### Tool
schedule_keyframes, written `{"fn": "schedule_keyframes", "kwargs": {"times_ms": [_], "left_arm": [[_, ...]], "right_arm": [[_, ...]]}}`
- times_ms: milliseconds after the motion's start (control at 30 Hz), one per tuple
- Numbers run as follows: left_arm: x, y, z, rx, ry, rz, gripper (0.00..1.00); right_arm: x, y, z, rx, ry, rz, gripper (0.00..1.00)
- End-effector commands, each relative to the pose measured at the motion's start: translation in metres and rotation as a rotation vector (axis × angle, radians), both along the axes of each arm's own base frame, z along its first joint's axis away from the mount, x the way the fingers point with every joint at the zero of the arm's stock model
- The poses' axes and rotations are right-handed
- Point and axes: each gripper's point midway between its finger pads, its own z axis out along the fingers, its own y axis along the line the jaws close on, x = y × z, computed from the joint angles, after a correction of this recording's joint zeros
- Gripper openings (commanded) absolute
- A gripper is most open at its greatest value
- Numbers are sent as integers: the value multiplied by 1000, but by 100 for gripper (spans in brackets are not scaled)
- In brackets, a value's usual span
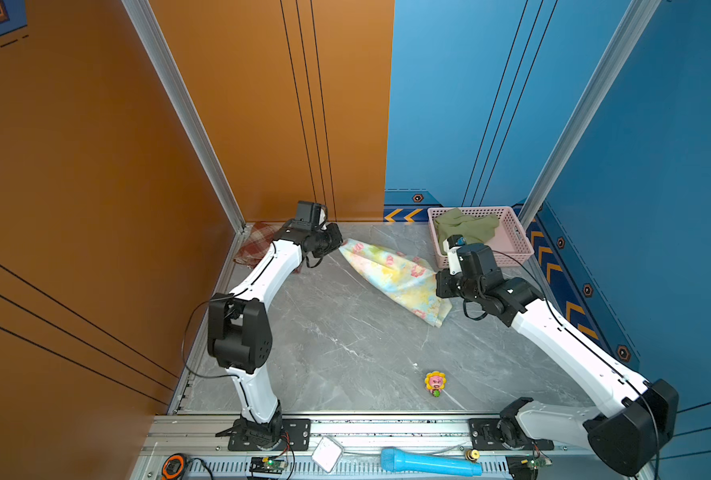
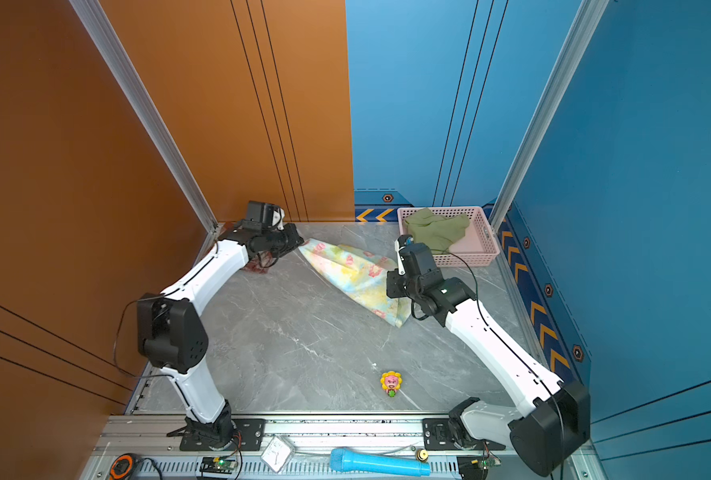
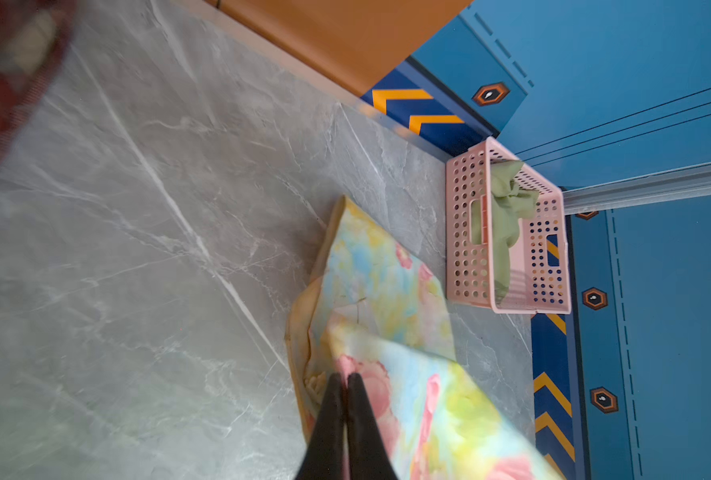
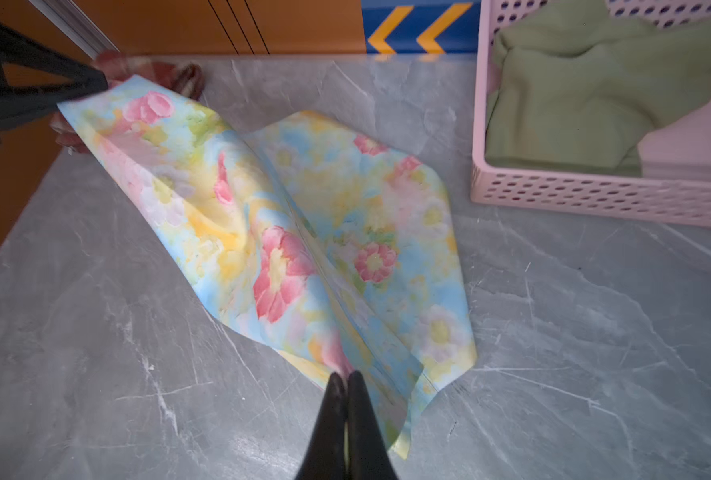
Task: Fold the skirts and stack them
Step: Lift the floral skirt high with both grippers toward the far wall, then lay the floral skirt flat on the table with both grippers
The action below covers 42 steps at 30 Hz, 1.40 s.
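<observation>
Floral skirt [image 4: 304, 232] is clamped at opposite ends by left end effector [image 3: 344, 376] and right end effector [image 4: 344, 374]. Olive skirt [image 4: 574, 95] is contained in basket [image 4: 595, 199].

Floral skirt [image 1: 391, 274]: pastel yellow and blue, pink flowers
Plaid skirt [image 1: 256, 245]: apparently red and cream checks
Green skirt [image 1: 466, 228]: plain olive
Basket [image 1: 518, 239]: pink
Table [image 1: 345, 332]: grey marble veining

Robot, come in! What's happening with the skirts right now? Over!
Left pincer, right pincer both shut on floral skirt, opposite ends. Olive skirt in pink basket; plaid skirt in far left corner. Sunflower toy up front, clear of the cloth.
</observation>
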Motion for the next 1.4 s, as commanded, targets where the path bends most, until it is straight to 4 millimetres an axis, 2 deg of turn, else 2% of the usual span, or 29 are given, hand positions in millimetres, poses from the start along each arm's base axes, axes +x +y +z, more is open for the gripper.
{"fn": "schedule_keyframes", "kwargs": {"times_ms": [0, 100, 167, 233, 333, 467, 567, 667, 800, 867, 933, 1000, 1100, 1200, 1233, 1267, 1300, 1333, 1367], "left_arm": [[-29, 34, 36, 82, -56, 62, 0], [-51, 51, 74, 94, -125, 96, 0], [-61, 59, 94, 100, -173, 116, 0], [-62, 67, 103, 111, -188, 130, 0], [-49, 77, 104, 109, -173, 140, 0], [-19, 86, 110, 90, -174, 145, 0], [2, 91, 131, 71, -205, 141, 0], [15, 93, 155, 67, -246, 138, 0], [21, 91, 182, 58, -287, 127, 0], [17, 90, 194, 49, -312, 121, 0], [6, 87, 201, 48, -324, 117, 0], [-8, 84, 195, 54, -304, 107, 0], [-34, 79, 168, 69, -282, 101, 0], [-67, 81, 113, 74, -244, 130, 0], [-81, 83, 81, 73, -209, 153, 0], [-94, 82, 53, 57, -189, 165, 4], [-105, 82, 27, 50, -168, 178, 18], [-121, 86, -5, 57, -125, 197, 36], [-134, 91, -27, 70, -90, 219, 43]], "right_arm": [[-10, -18, 50, -46, -94, -19, 0], [-10, -22, 95, -36, -190, -24, 0], [-3, -22, 115, -22, -225, -23, 0], [10, -16, 129, -3, -239, -10, 0], [43, 0, 140, 2, -256, 15, 0], [95, 23, 160, 39, -291, 52, 0], [132, 33, 173, 53, -326, 61, 0], [154, 35, 201, 104, -392, 63, 0], [166, 33, 237, 149, -484, 64, 0], [164, 33, 248, 156, -512, 71, 0], [156, 34, 250, 152, -514, 86, 0], [145, 37, 240, 128, -495, 110, 0], [117, 45, 198, 66, -454, 152, 0], [74, 52, 125, -1, -397, 207, 0], [57, 55, 98, -16, -378, 231, 2], [34, 58, 65, -29, -352, 264, 7], [16, 59, 41, -41, -334, 287, 16], [-2, 59, 17, -58, -312, 303, 38], [-18, 59, -2, -69, -292, 315, 56]]}}
